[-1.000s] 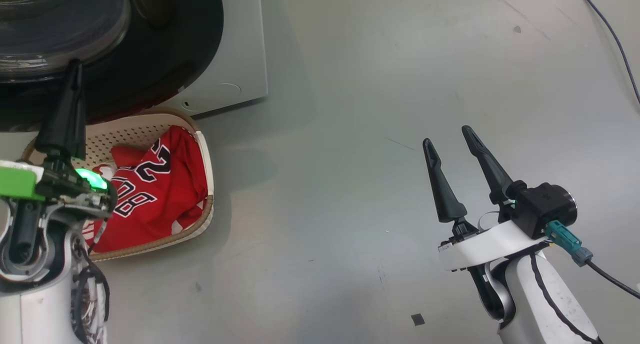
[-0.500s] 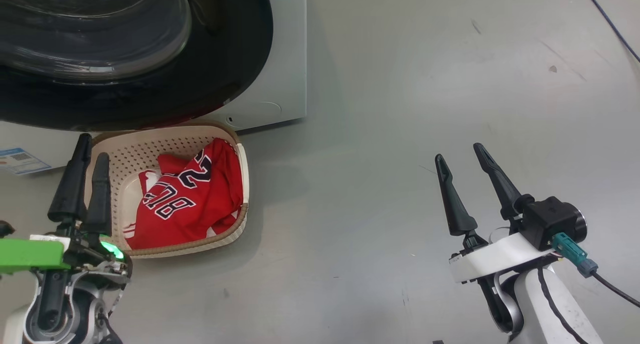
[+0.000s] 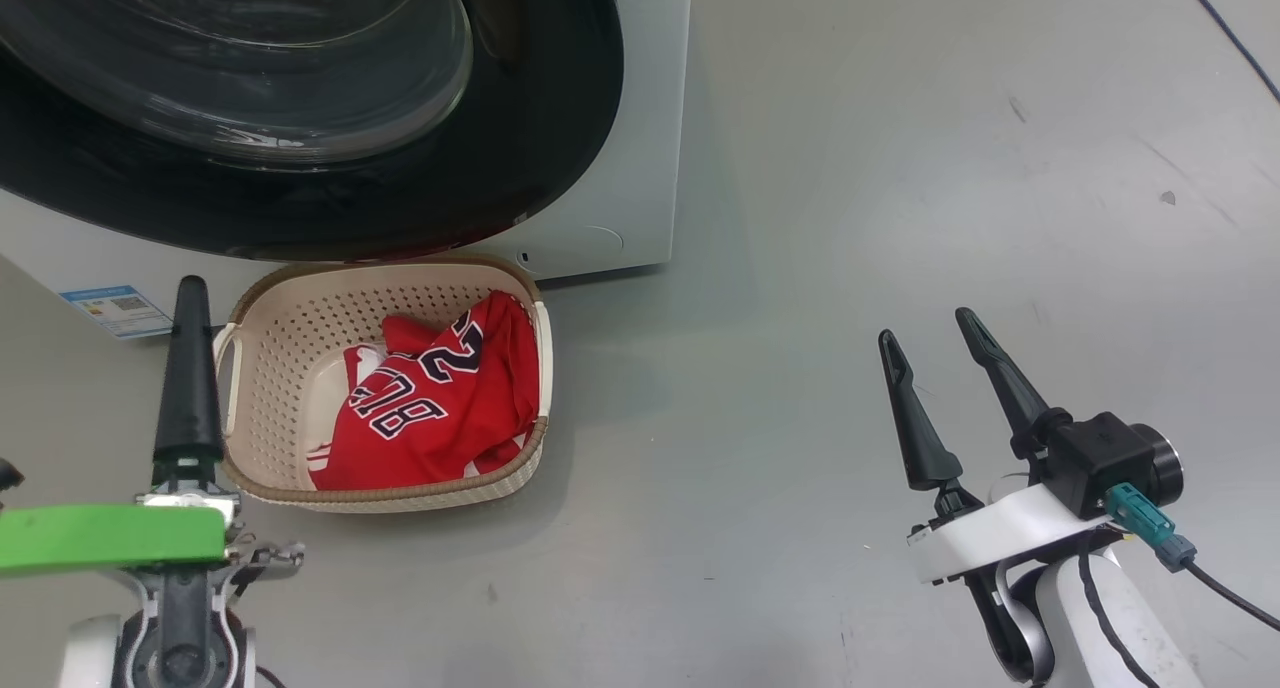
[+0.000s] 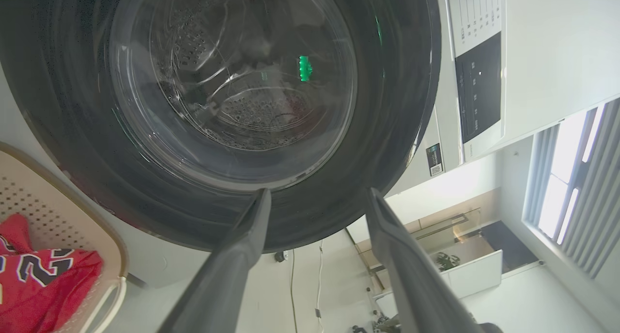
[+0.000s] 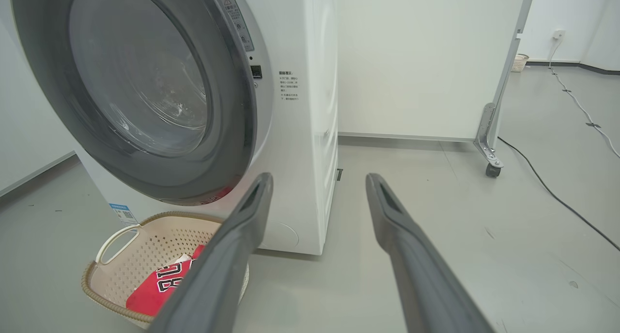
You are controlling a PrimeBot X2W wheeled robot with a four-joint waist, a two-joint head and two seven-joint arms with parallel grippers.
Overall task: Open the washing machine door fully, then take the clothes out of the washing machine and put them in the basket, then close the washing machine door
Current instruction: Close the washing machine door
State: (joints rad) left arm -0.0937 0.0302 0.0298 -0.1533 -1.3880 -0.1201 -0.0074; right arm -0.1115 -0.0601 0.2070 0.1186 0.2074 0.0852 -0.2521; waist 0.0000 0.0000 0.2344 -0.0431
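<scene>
The washing machine [image 3: 648, 138] stands at upper left; the basket [image 3: 295, 340] sits on the floor [image 3: 850, 218] just below it, jersey [image 3: 440, 418] inside.

head: steeply down onto the basket [image 3: 300, 328]
left wrist: close, facing the washing machine door [image 4: 232, 91]
right wrist: low, farther back
shared: the basket

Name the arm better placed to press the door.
Left. The left fingers point straight at the door, beside the basket; the right fingers hover over bare floor, off to the side.
</scene>
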